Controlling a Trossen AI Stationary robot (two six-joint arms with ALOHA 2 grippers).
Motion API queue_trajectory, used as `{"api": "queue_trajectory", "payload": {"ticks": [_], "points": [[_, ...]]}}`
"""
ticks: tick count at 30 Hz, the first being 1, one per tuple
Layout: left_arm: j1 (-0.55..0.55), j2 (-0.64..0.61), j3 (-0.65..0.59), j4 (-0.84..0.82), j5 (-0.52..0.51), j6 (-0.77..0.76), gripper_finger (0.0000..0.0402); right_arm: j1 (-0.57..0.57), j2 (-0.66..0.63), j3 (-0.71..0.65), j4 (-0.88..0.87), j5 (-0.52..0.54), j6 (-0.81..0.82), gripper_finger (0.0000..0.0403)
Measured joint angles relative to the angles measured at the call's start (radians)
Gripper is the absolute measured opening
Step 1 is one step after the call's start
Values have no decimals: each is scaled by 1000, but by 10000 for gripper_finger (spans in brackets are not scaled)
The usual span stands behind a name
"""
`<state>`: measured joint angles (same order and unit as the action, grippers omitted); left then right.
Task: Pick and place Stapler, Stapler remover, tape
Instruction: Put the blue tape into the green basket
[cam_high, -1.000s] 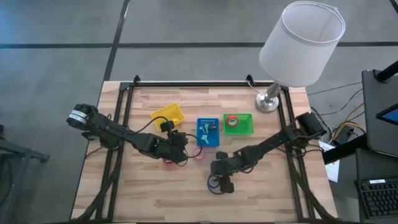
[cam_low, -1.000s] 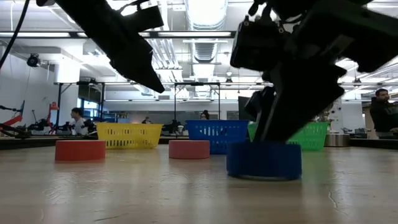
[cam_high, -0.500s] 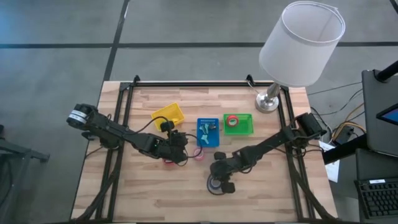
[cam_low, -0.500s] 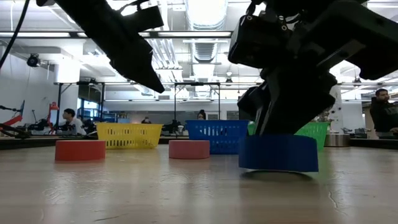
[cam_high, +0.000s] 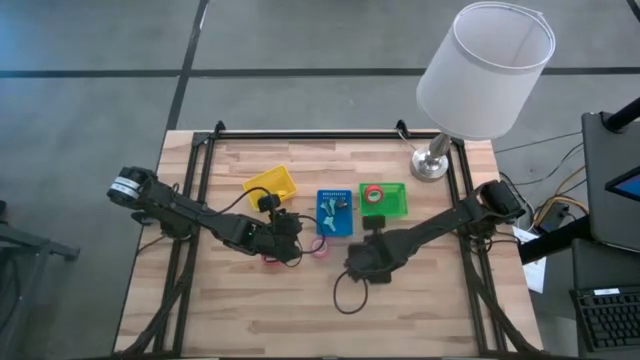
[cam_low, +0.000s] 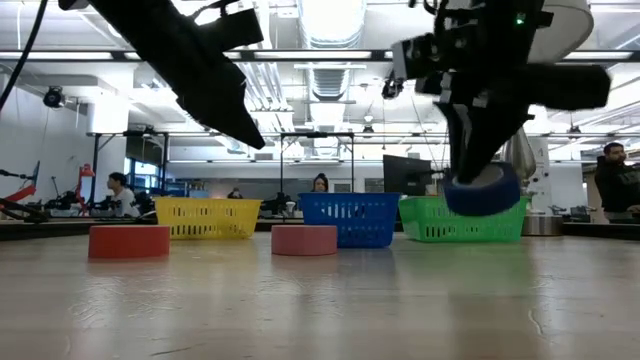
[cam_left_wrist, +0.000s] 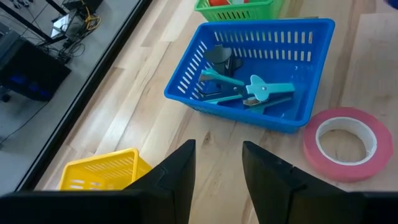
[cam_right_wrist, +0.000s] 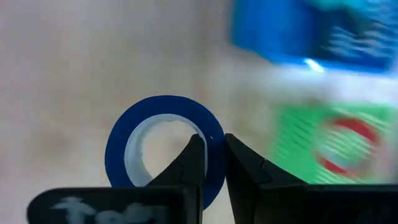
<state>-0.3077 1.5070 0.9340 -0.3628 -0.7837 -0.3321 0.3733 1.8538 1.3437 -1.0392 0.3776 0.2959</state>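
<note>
My right gripper is shut on a blue tape roll, which hangs above the table in the low view. In the high view this gripper is near the table's middle, short of the green basket, which holds a red tape roll. A red roll and a pink roll lie flat on the table. My left gripper hovers open near the pink roll. The blue basket holds a teal stapler remover and a dark object. I cannot make out the stapler. My right gripper pinches the blue roll's wall, with one finger inside the ring and the other outside it. The fingers come from above. The roll hangs tilted below them, clear of the table.
A yellow basket stands left of the blue one. A lamp with a white shade has its base at the far right corner. Bare wood lies along the near half of the table.
My right gripper has taken hold of the blue tape roll, lifted it clear of the table and carried it toward the far edge and the green basket. The roll now hangs tilted, where before it lay flat.
</note>
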Motion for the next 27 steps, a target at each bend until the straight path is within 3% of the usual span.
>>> {"api": "queue_trajectory", "payload": {"ticks": [4, 8, 10, 19, 24, 27], "points": [[0, 0, 0, 0, 0, 0, 135, -2, -5, 19, -150, 212, 22, 37], [0, 0, -1, 0, 0, 0, 135, -15, -18, -3, -204, 499, 97, 38], [0, 0, -5, 0, 0, 0, 135, -32, -28, -24, -210, 566, 120, 38], [0, 0, -6, 0, 0, 0, 135, -154, -32, -119, -111, 528, 166, 38], [0, 0, -6, 0, 0, 0, 135, -187, -32, -148, -25, 354, 101, 38], [0, 0, -6, 0, 0, 0, 135, -191, -32, -161, -17, 371, 98, 38]]}}
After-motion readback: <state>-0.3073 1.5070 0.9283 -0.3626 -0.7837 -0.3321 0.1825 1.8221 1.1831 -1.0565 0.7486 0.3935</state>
